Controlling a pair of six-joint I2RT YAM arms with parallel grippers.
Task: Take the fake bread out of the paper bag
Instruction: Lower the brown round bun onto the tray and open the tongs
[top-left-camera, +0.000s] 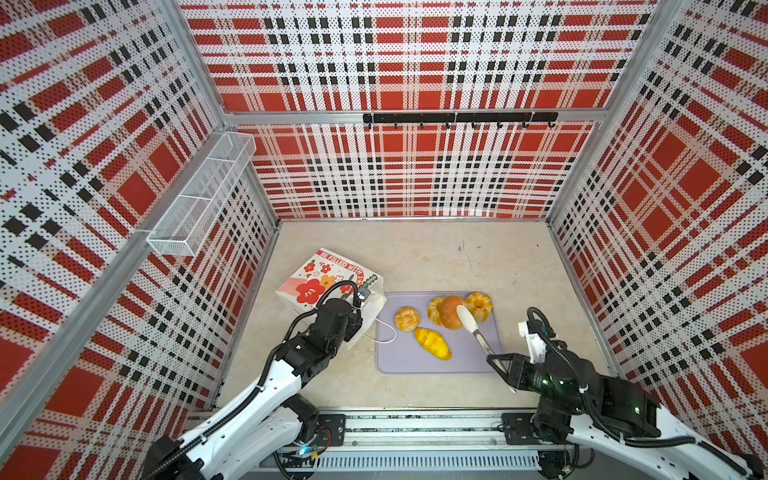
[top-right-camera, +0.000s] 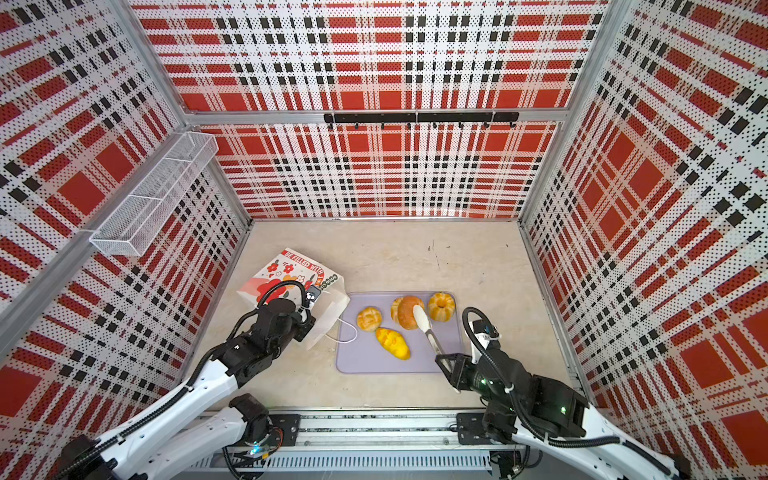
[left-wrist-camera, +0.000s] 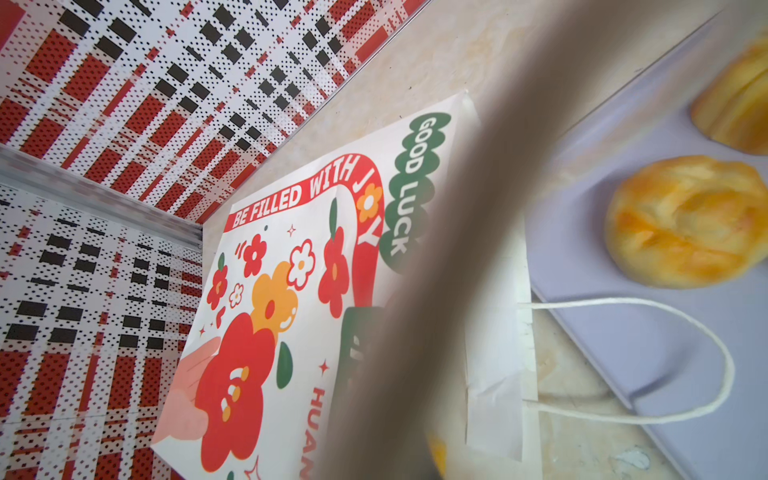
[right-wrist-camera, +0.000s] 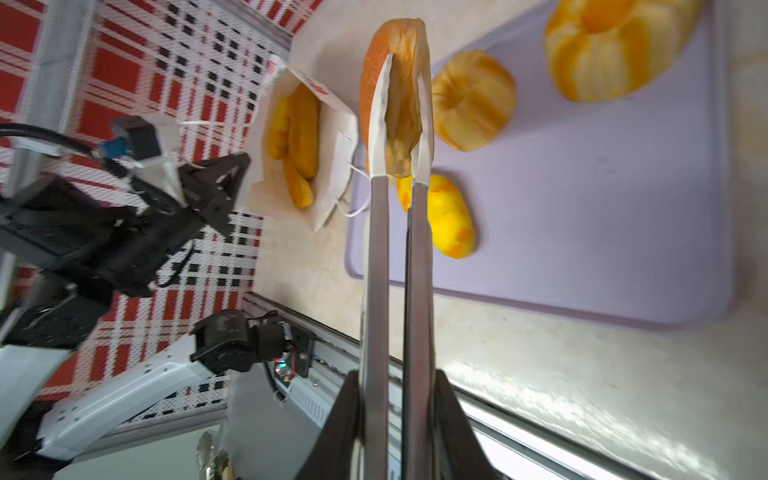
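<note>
Squeezing the tongs (top-left-camera: 473, 328) shut, the right gripper (top-left-camera: 500, 365) is clamped on their handles, and the brown bun (top-left-camera: 449, 313) is pinched over the tray (top-left-camera: 399, 357), where four breads (top-left-camera: 432, 343) are already laid. Beyond, at least three loaves (right-wrist-camera: 297, 133) are left in the bag (top-left-camera: 316, 282), at whose mouth the left gripper (right-wrist-camera: 220, 187) is pressed closed; whether paper is caught cannot be told. The task is judged past halfway. The beige table (top-left-camera: 415, 257) is enclosed by plaid walls (top-left-camera: 415, 62).

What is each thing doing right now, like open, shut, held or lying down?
Bag: lying on its side, mouth open, loaves inside.
Tray: flat, four breads on it.
Tongs: squeezed on the brown bun.
Brown bun: held over the tray.
Left gripper: shut on the bag's rim.
Right gripper: shut on the tongs.
</note>
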